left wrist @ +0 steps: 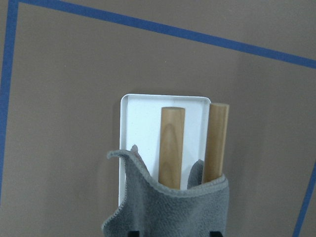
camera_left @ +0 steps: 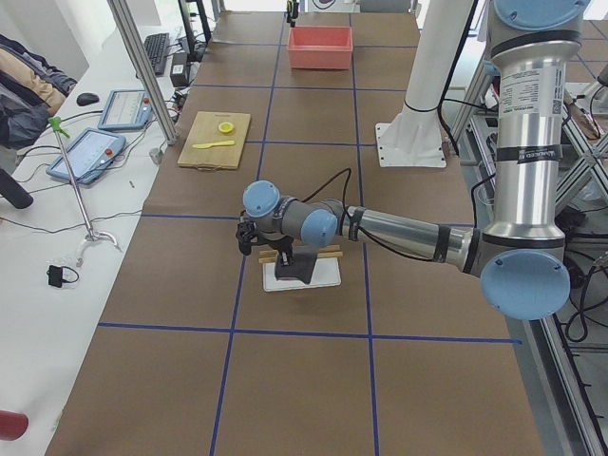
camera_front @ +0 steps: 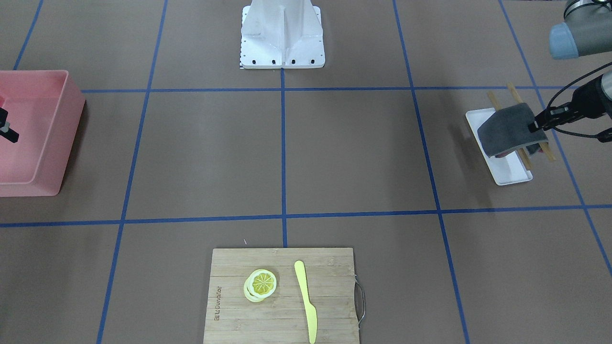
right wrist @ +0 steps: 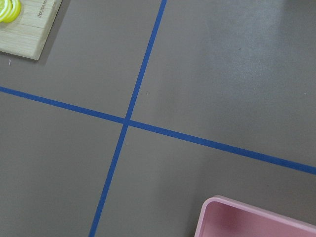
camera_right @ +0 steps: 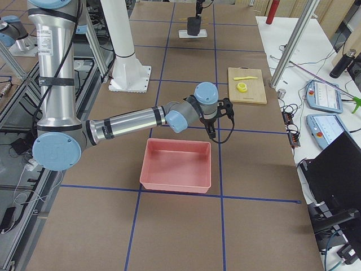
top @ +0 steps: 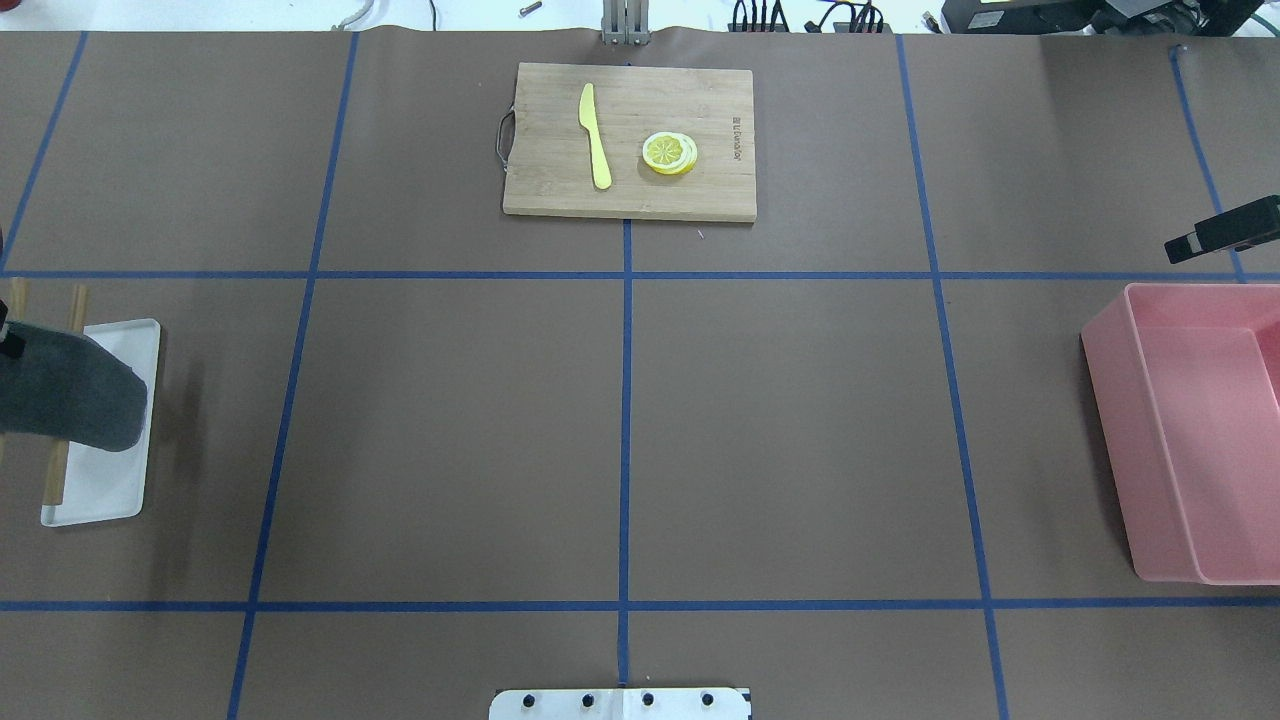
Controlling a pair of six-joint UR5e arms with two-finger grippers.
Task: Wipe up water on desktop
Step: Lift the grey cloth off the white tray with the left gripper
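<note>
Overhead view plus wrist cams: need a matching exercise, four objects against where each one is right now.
Things
1. grey cloth
2. yellow knife
3. pink bin
4. wooden sticks

Places
a. lies on the bamboo cutting board
b. between the left gripper's closing fingers, over the white tray
c. stands on the desktop, on the robot's right side
d. rest across the white tray, partly under the cloth

Pairs: 1-b, 2-a, 3-c, 4-d

desktop: knife, lemon on board far-centre | cloth over tray left | bin right
</note>
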